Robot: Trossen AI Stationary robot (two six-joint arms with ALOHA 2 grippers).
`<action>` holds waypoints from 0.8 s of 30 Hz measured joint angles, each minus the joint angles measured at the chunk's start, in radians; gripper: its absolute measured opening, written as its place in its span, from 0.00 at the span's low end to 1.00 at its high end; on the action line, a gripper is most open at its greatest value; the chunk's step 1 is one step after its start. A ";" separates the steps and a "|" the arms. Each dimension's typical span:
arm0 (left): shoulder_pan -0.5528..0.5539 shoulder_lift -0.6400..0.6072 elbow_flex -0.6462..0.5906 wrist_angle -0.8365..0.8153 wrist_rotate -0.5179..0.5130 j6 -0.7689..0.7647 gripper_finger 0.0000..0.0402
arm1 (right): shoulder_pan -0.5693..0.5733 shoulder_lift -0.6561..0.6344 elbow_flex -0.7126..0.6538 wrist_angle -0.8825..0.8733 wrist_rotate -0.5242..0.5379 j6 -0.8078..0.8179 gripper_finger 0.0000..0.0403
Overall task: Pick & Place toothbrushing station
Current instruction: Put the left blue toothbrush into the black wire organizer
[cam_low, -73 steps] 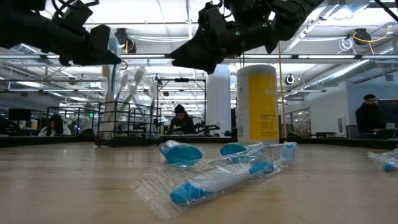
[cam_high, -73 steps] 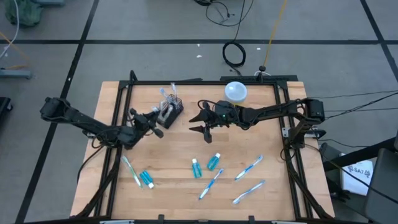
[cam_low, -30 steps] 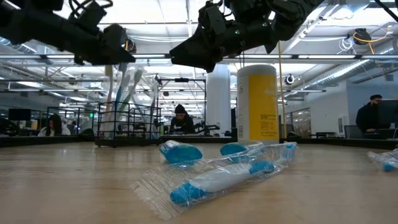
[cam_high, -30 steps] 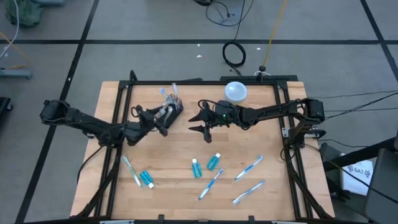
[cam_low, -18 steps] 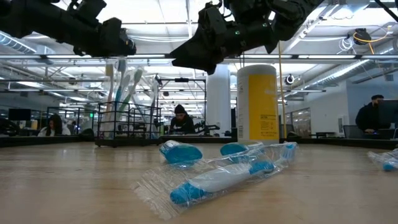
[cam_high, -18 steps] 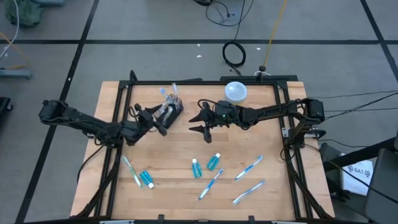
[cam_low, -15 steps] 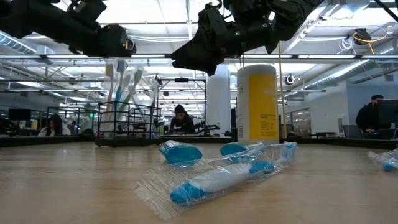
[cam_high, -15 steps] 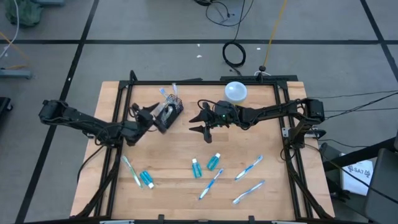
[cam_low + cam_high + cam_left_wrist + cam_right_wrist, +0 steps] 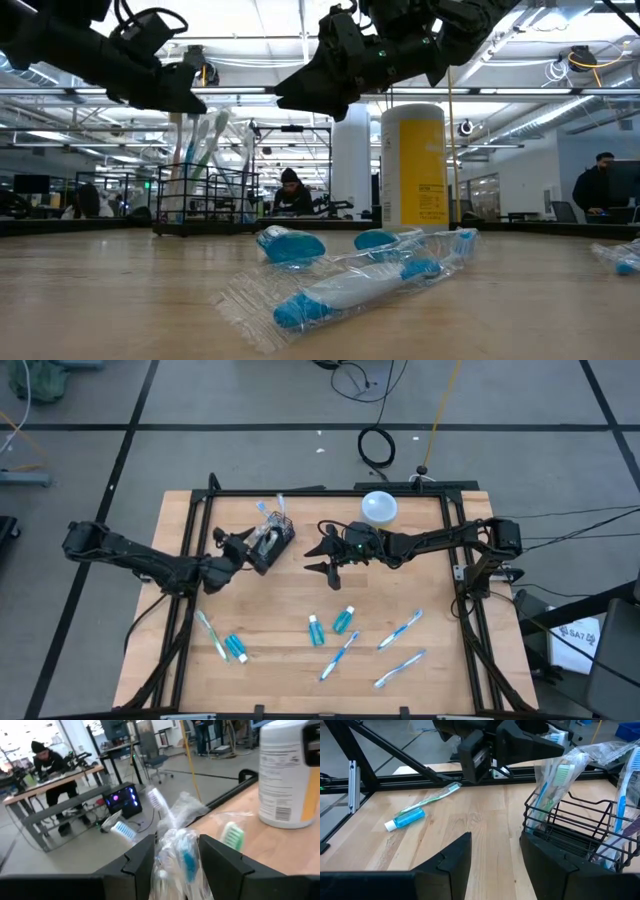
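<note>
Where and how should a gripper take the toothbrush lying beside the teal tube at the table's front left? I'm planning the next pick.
Grip the wrapped toothbrush at mid-handle, coming straight down with the fingers closing across its width. It lies flat and slim on the table, and the teal tube sits close beside its lower end, so the upper half probably gives more finger room.

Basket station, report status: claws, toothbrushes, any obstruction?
Left claw at basket, around wrapped toothbrushes. Right claw open, empty, hovering beside basket. Loose toothbrushes remain on table. No obstruction seen.
</note>
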 joint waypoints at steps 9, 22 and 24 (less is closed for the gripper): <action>0.007 -0.002 0.000 0.068 -0.004 0.057 0.40 | 0.000 0.000 0.000 0.000 0.000 0.000 0.41; -0.006 -0.009 0.000 0.348 -0.164 0.379 0.40 | 0.000 0.000 0.000 -0.001 0.000 -0.001 0.41; 0.003 -0.009 0.000 0.326 -0.173 0.376 0.40 | 0.000 0.000 0.000 -0.001 0.000 -0.001 0.41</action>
